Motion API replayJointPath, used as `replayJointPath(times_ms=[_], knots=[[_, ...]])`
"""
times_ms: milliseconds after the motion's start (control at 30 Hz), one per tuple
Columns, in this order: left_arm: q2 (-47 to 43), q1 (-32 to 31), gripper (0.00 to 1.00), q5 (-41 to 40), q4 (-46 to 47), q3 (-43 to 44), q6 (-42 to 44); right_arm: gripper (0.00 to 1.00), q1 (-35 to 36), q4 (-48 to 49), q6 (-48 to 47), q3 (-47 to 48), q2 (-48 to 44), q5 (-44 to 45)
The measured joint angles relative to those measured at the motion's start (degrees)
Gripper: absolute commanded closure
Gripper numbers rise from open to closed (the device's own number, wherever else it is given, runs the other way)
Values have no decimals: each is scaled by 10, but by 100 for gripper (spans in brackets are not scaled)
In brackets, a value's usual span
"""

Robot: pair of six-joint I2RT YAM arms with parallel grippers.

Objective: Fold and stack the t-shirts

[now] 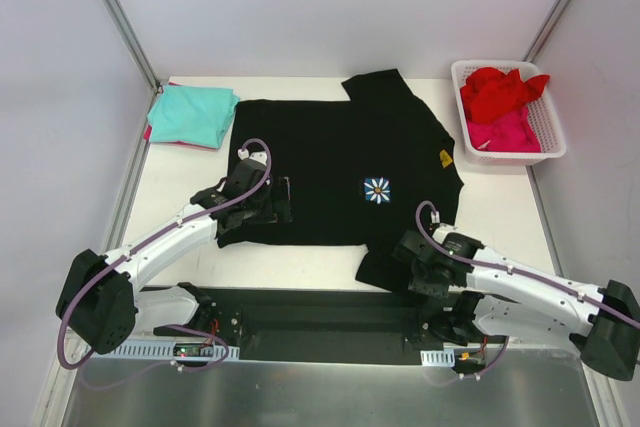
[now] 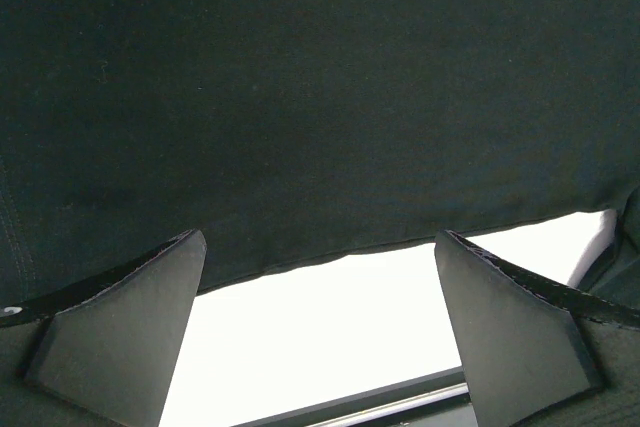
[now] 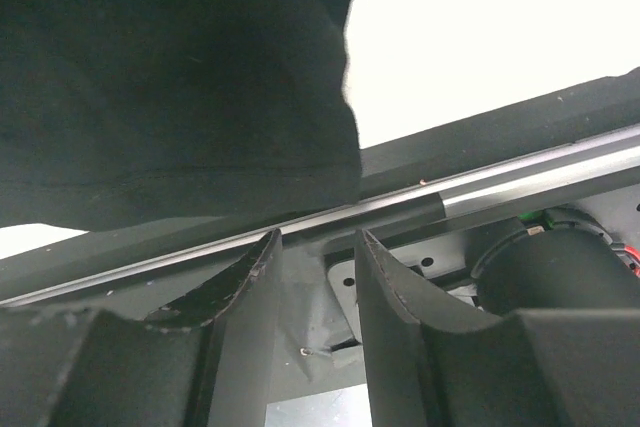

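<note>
Matte black t-shirt [image 1: 330,147] lies flat; teal shirt [image 1: 190,115] looks neatly folded.

Left arm [image 1: 160,242]: stretched forward and right from near-left base, elbow low, wrist angled down. Left claw [image 1: 275,202]: spread to widest, fingers [image 2: 120,337] far apart in wrist view, gripping nothing.

Right arm [image 1: 530,282]: lying low, reaching left from near-right base toward centre. Right claw [image 1: 412,265]: part-closed, fingers [image 3: 240,287] parted by narrow gap, nothing pinched between.
</note>
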Motion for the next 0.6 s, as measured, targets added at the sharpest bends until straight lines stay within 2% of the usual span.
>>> replayJointPath(times_ms=[167,600], knots=[[0,0,1,0,0,0,0,62,15,-9,43,-31,-27,6],[-1,0,1,1,0,0,-1,63,59,34,70,-30,82,13]])
